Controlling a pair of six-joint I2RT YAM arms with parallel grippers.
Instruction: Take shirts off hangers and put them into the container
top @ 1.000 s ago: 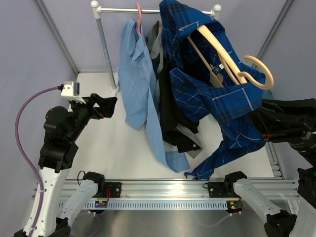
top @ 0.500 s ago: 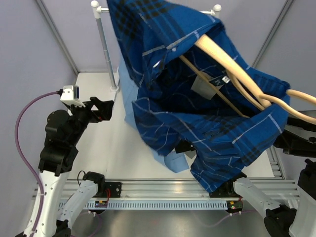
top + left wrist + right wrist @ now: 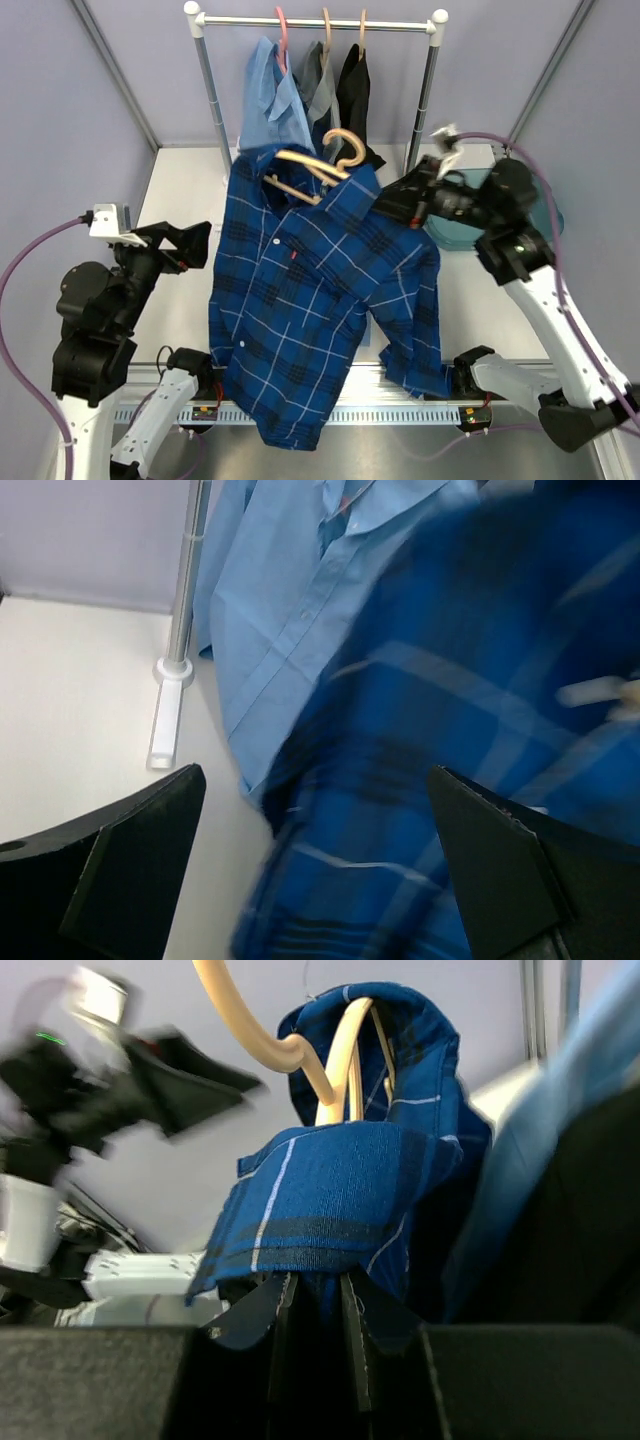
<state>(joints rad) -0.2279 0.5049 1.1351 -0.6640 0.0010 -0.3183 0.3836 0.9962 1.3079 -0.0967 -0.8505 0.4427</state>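
Plaid blue shirt [image 3: 300,300] on tan hanger [image 3: 312,166], shoulder clamped in right pincer [image 3: 384,206], left pincer [image 3: 197,247] gaping empty beside its edge

I've got the right pincer [image 3: 316,1295] pinched on a fold of the dk blue plaid shirt [image 3: 335,1195], cloth bunched just above the tips. Tan wood hanger [image 3: 255,1035] sits inside the shirt, hook curving up-left. Left arm [image 3: 110,1085] blurred at left. Lt blue shirt [image 3: 545,1145] at right.

Shirt [image 3: 300,300] — dark blue, white-lined plaid
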